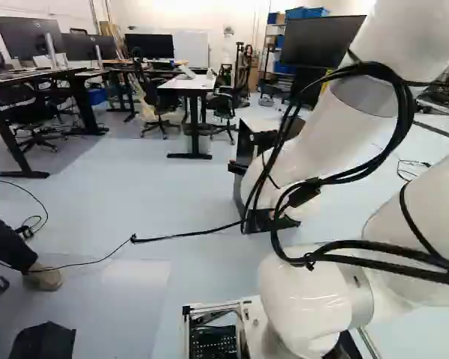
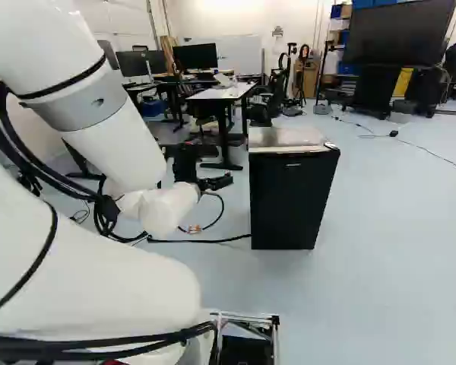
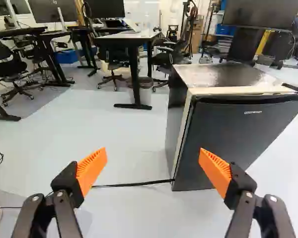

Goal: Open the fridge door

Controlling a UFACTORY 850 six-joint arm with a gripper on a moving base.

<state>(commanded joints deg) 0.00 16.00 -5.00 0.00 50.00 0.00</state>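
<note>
Fridge door [image 3: 228,134] shut, ahead of spread fingers [image 2: 217,182].

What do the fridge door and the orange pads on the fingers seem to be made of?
The fridge door looks like painted metal, dark and smooth with a faint sheen, though plastic is possible. The orange pads look like rubber or flexible plastic, matte, with fine ridges.

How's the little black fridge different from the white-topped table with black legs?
The boxy black fridge has solid sides; the white-topped table stands on black legs. The fridge is nearer, the table farther back. Both stand on the pale floor.
</note>
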